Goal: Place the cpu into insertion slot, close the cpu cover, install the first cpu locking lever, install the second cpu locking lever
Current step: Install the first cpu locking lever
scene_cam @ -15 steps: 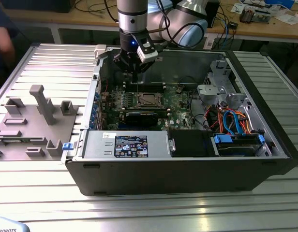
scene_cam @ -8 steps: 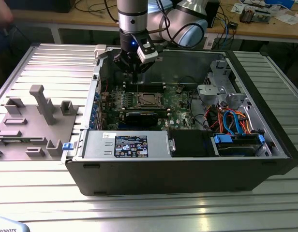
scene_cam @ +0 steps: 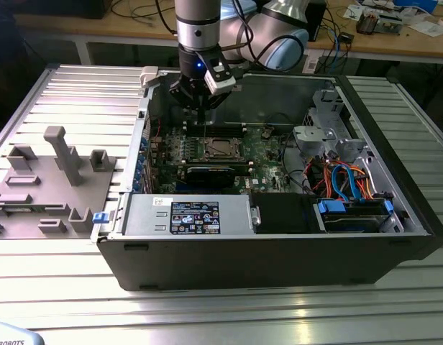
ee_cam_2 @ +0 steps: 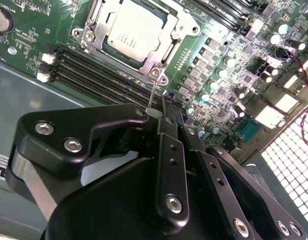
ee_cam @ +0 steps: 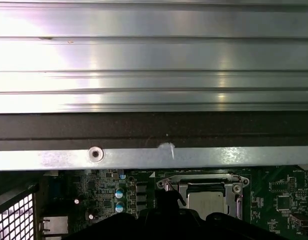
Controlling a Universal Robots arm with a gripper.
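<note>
Gripper hangs inside the open case, just above the board and near the case's far wall in the exterior view. In the second wrist view its black fingers lie close together, with a thin wire lever rising from the socket's corner to their tips; whether the jaws are clamped on that lever or merely touching it I cannot tell. Cpu sits in its socket, silvery top up, and cover lies flat around it, framing the chip through its square window. In the first wrist view the cpu and cover show beyond the dark gripper body, under the case's metal rim. In the exterior view the socket lies just beside the gripper, toward the camera, with the cpu in the middle of the board. Black memory slots run beside the socket. Grey fixture stands on the ribbed worktop at the exterior view's left, right beside the case. Blue and orange cables fill the case's corner at the exterior view's right.
</note>
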